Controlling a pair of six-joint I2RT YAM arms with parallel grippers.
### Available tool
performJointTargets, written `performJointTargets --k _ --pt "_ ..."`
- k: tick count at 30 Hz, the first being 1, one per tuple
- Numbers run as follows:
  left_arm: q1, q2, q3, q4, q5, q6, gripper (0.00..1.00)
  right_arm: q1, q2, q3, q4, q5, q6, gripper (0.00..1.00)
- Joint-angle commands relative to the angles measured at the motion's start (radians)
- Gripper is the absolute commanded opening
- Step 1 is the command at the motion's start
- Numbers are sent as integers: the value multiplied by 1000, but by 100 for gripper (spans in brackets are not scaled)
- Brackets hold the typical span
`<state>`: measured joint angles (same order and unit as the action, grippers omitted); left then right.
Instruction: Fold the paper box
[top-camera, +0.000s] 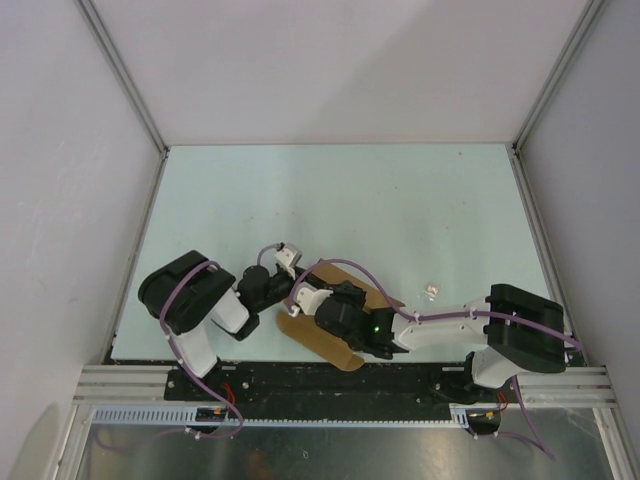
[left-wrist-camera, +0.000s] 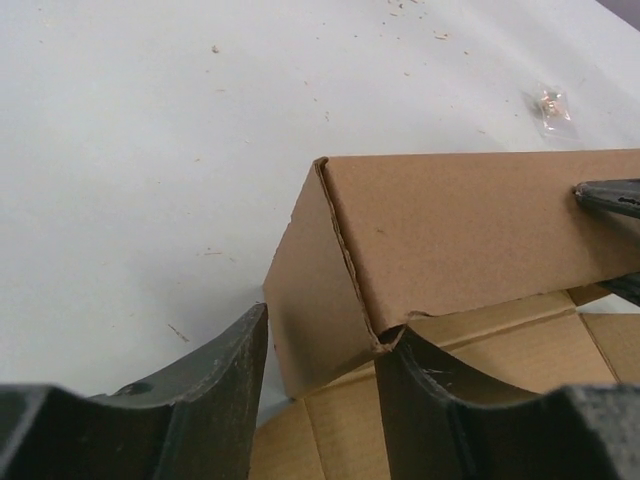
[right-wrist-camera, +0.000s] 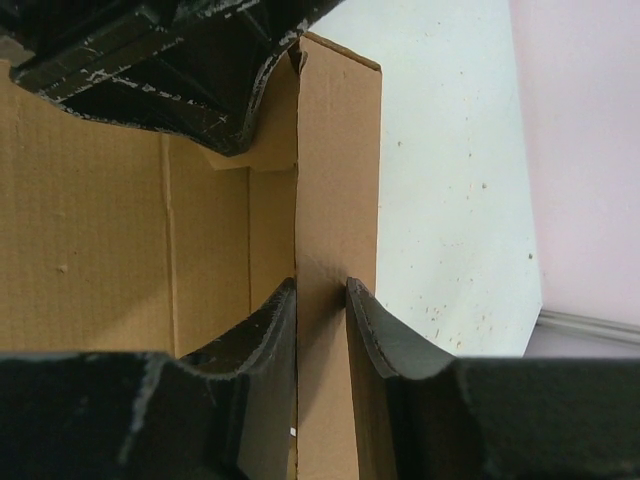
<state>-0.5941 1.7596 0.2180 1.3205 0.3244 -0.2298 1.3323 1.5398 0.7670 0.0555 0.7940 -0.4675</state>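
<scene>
The paper box (top-camera: 327, 346) is a brown cardboard sheet lying near the table's front edge, with one long wall (left-wrist-camera: 450, 230) folded upright. My left gripper (left-wrist-camera: 320, 350) straddles the short end flap at that wall's corner. Its right finger (left-wrist-camera: 440, 400) touches the crease, and a thin strip of table shows beside the left finger (left-wrist-camera: 200, 400). My right gripper (right-wrist-camera: 320, 295) is shut on the same upright wall (right-wrist-camera: 335, 180), one finger on each face. Both grippers (top-camera: 283, 298) (top-camera: 322, 306) meet over the sheet in the top view.
A tiny clear plastic scrap (top-camera: 431, 291) (left-wrist-camera: 549, 104) lies on the pale table to the right of the box. White walls enclose the table on the left, right and back. The arm bases stand along the near rail.
</scene>
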Motion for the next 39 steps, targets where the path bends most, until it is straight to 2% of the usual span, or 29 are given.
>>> performJointTargets --k 1,6,14,27,32,39 --pt "-50 -23 3 359 -126 37 49 -2 -21 -6 -19 -75 55 29" --pt "-104 -31 -6 359 -220 58 47 -4 -18 -6 -20 -78 61 29" --pt "-122 -51 -25 359 -350 46 43 -5 -21 -5 -31 -101 82 29" --pt "-211 -40 7 361 -461 56 40 -12 -15 -6 -40 -119 109 29" --pt "-282 -34 15 362 -614 89 39 -13 -14 -6 -36 -125 115 29" --pt "-308 -8 41 361 -662 95 38 -13 -12 -6 -39 -133 125 29"
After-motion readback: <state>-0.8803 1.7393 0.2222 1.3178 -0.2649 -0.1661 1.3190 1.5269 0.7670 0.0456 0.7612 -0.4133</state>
